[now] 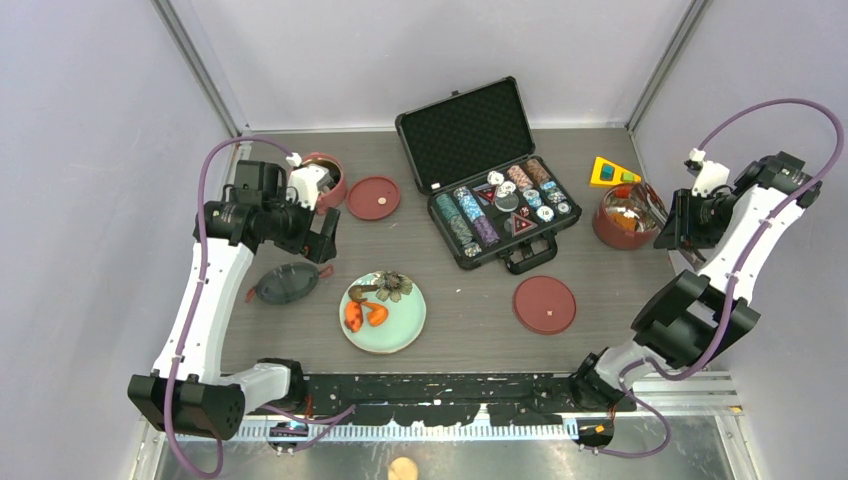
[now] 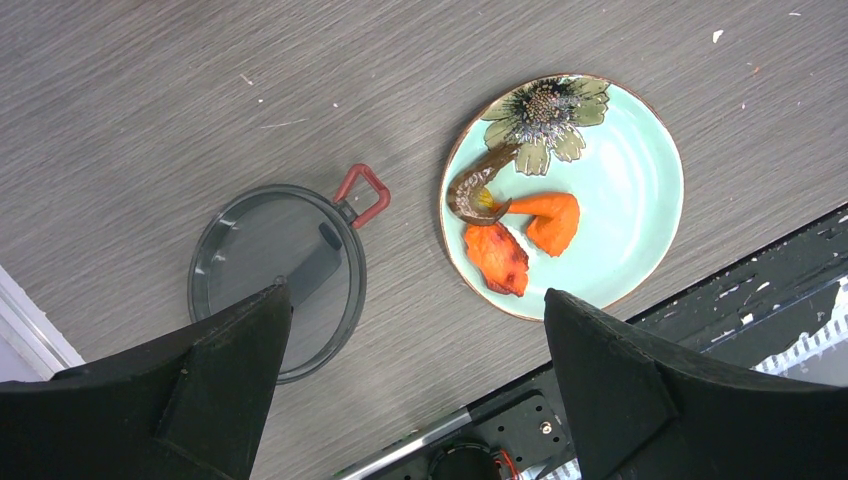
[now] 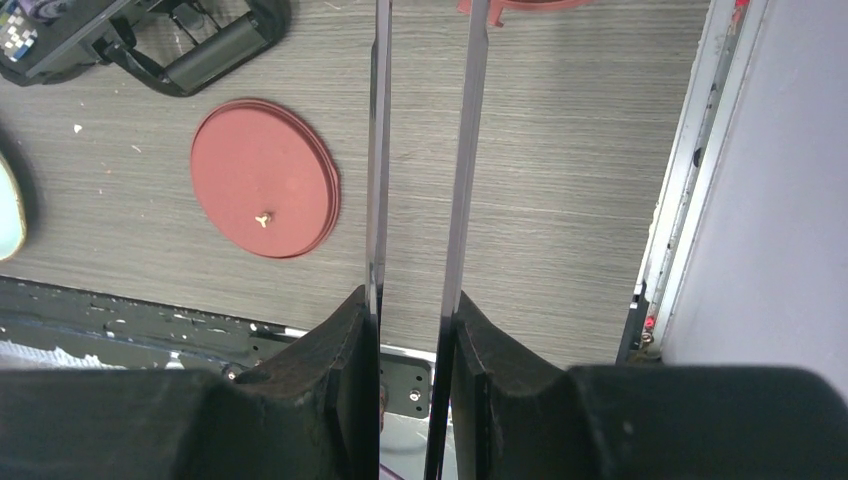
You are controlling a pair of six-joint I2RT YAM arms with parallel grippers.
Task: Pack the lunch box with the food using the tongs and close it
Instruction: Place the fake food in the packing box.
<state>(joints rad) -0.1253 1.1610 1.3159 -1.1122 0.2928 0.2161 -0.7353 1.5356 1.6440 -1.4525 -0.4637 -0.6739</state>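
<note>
The left gripper [image 2: 415, 293], fingers spread wide and empty, hangs over the dark top lid [image 2: 275, 275], which lies flat on the table [image 2: 150, 100]. Just beside the lid is the plate [image 2: 640, 200] carrying orange food pieces [image 2: 498, 258] and a dark sausage [image 2: 475, 185]. These look like light, probably slick toys, best nipped across the middle. Far right, the right gripper [image 3: 415, 305] pinches the tongs [image 3: 468, 150], both thin springy arms squeezed between its fingers. Tips and joint run out of frame, and the filled tier [image 1: 625, 215] nearby is partly hidden.
</note>
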